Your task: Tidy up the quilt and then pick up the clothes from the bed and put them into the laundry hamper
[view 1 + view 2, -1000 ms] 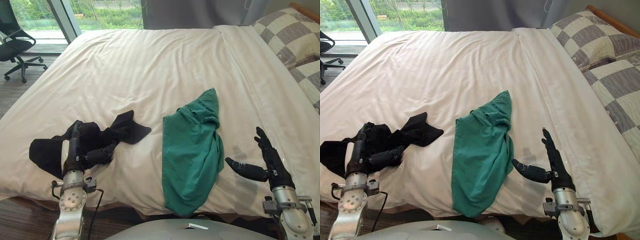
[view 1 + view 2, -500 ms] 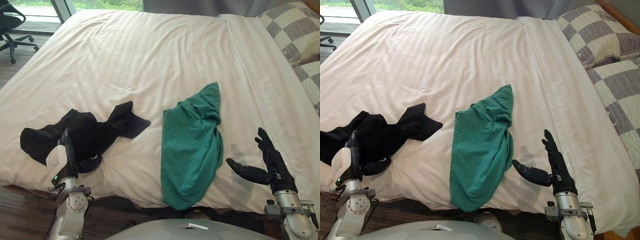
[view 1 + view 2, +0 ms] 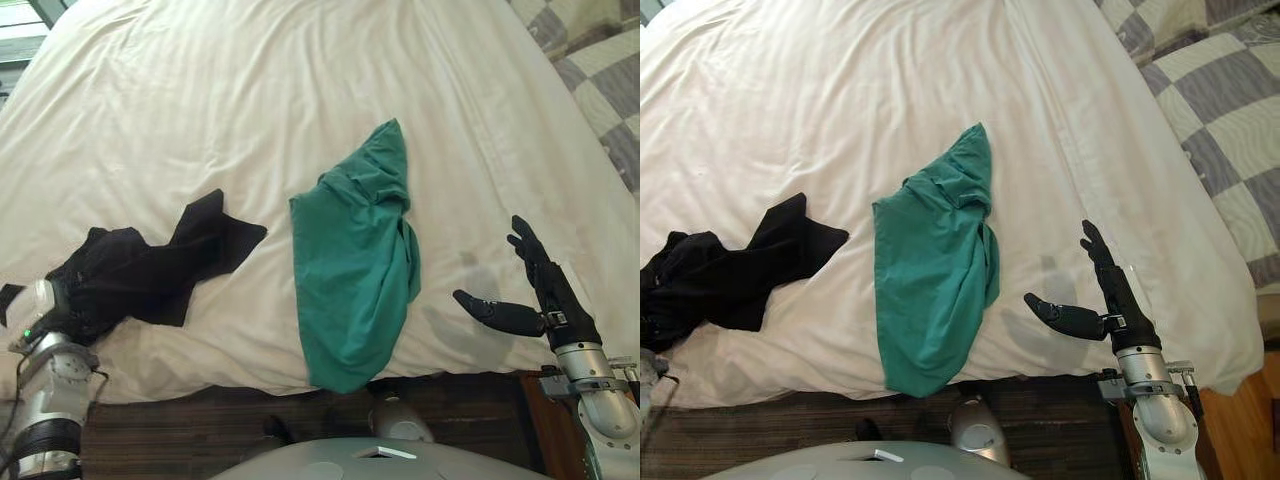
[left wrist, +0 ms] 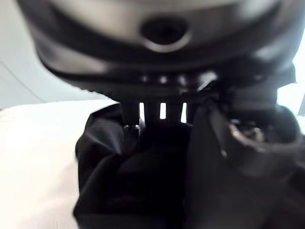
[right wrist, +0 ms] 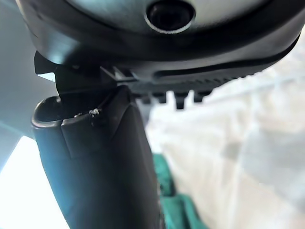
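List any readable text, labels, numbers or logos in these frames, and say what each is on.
No readable text, number, logo or sign in any view.
green garment: plain cloth, no print or tag visible.
black garment: plain cloth, no print or tag visible.
quilt: plain white with faint stripes, no lettering.
checked pillows: check pattern, no lettering.

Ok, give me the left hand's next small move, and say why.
Probably lift the left hand a little, to raise the black garment off the quilt: in the wrist view its fingers and thumb are still closing on bunched black cloth, while most of the garment lies flat near the bed's edge.
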Controlling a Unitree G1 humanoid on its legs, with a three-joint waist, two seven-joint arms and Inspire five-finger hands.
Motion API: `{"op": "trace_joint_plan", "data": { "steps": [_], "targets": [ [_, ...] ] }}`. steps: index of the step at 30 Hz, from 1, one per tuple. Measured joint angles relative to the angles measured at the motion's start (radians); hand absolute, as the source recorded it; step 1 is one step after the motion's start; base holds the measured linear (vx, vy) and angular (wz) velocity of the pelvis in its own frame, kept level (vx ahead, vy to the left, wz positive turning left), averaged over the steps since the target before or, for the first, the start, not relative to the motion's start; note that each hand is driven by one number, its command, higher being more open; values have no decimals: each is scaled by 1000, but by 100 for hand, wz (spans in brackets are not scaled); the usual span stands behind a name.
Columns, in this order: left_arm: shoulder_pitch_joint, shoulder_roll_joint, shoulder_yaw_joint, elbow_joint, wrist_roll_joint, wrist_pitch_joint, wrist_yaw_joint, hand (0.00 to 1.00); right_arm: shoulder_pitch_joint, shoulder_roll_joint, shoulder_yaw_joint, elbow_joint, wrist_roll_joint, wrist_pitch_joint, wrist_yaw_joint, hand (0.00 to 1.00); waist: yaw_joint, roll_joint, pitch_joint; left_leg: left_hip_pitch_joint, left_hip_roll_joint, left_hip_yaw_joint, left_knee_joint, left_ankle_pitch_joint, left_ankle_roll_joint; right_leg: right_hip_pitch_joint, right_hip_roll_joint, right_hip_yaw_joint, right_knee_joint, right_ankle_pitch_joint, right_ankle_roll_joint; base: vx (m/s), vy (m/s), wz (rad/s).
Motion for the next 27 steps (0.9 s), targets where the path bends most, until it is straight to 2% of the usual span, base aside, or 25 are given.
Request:
{"op": "trace_joint_plan", "data": {
  "steps": [1, 4, 6, 8, 9, 10, 11, 13, 14, 16, 17, 19, 20, 22, 23, 25, 27],
  "targets": [
    [19, -2, 0, 9, -9, -3, 27, 0, 7, 0, -5, 0, 0, -17, 2, 100, -5, -14, 4, 16, 5, 5, 2, -3, -4, 9, 6, 5, 11, -6, -9, 46, -7, -13],
    [42, -3, 4, 8, -12, -48, 78, 0, 30, -6, -23, -18, 0, -43, 16, 100, -8, -25, 2, 39, 5, 4, -1, -7, -6, 33, 7, 2, 12, -12, -16, 25, -4, 2],
    [67, -8, 10, 4, -11, -96, 97, 0, 37, -12, -25, -35, 0, -54, 32, 100, -12, -28, 0, 55, 1, 2, -1, -11, -4, 49, 7, 2, 12, -20, -18, 3, 7, 6],
    [110, -27, 25, -28, -44, -176, 93, 0, 46, -13, -26, -53, 1, -54, 62, 100, -16, -31, -9, 71, -1, -3, -3, -16, -3, 69, 4, -2, 13, -30, -19, -2, 5, 9],
    [124, -33, 25, -50, -77, -204, 74, 0, 50, -12, -26, -56, 1, -54, 68, 100, -15, -33, -13, 71, -1, -6, -4, -16, -3, 70, 3, -5, 13, -31, -19, 3, -7, 15],
    [147, -42, 25, -106, -163, -246, 16, 0, 59, -10, -25, -57, 0, -54, 81, 100, -12, -38, -16, 74, -2, -15, -4, -16, -3, 77, 1, -13, 13, -34, -20, 9, -13, 16],
    [159, -47, 23, -137, -207, -260, -21, 0, 65, -6, -25, -57, 0, -54, 87, 100, -12, -40, -18, 76, -2, -22, -5, -15, -3, 83, 1, -19, 13, -36, -20, 13, -18, 20],
    [230, -108, -2, -313, -467, -291, -220, 0, 106, 26, -25, -78, -16, -52, 93, 100, 4, -40, -47, 85, -5, -35, -28, -7, -4, 90, 0, -28, 11, -37, -19, 21, -15, 17],
    [252, -131, -16, -360, -520, -291, -261, 0, 117, 38, -24, -90, -34, -51, 93, 100, 5, -37, -54, 86, -6, -42, -34, -5, -3, 93, -1, -32, 10, -37, -19, 51, -3, 24],
    [356, -256, -88, -541, -648, -289, -423, 0, 154, 93, -1, -138, -89, -42, 97, 100, 10, -33, -64, 106, -6, -61, -45, -1, -1, 118, -3, -49, 10, -36, -18, 43, 5, 26],
    [382, -290, -115, -580, -669, -288, -461, 0, 165, 105, 8, -145, -105, -42, 97, 100, 12, -32, -68, 109, -5, -67, -46, -2, -1, 123, -3, -51, 10, -36, -18, 15, 9, 20],
    [454, -387, -229, -673, -713, -270, -576, 0, 195, 142, 53, -148, -125, -34, 98, 100, 33, -38, -73, 115, -6, -81, -48, -3, 0, 136, -7, -65, 10, -38, -16, -4, 3, 19],
    [471, -401, -252, -684, -718, -259, -598, 0, 197, 145, 66, -146, -143, -32, 97, 100, 37, -41, -76, 113, -7, -86, -46, -4, 3, 137, -9, -70, 10, -40, -13, -41, -11, 20],
    [504, -424, -312, -671, -789, -179, -685, 0, 188, 145, 118, -109, -204, -26, 82, 100, 57, -50, -79, 94, -10, -109, -32, -14, 8, 139, -20, -80, 3, -50, 1, -59, -18, 19],
    [508, -424, -318, -662, -800, -162, -703, 0, 179, 145, 132, -88, -211, -24, 78, 100, 63, -53, -81, 89, -10, -112, -29, -13, 8, 138, -21, -81, -2, -50, 2, -69, -22, 22],
    [507, -417, -317, -609, -899, -96, -757, 0, 113, 144, 188, 26, -239, 13, 33, 100, 73, -66, -78, 40, -4, -146, 7, -14, 7, 127, -24, -107, -8, -53, 6, -85, -37, 34],
    [494, -407, -304, -589, -938, -60, -791, 0, 48, 139, 224, 110, -239, 57, 0, 100, 93, -74, -76, -1, 4, -161, 39, -16, 5, 107, -22, -116, -8, -52, 8, -96, -45, 23]
  ]
}}
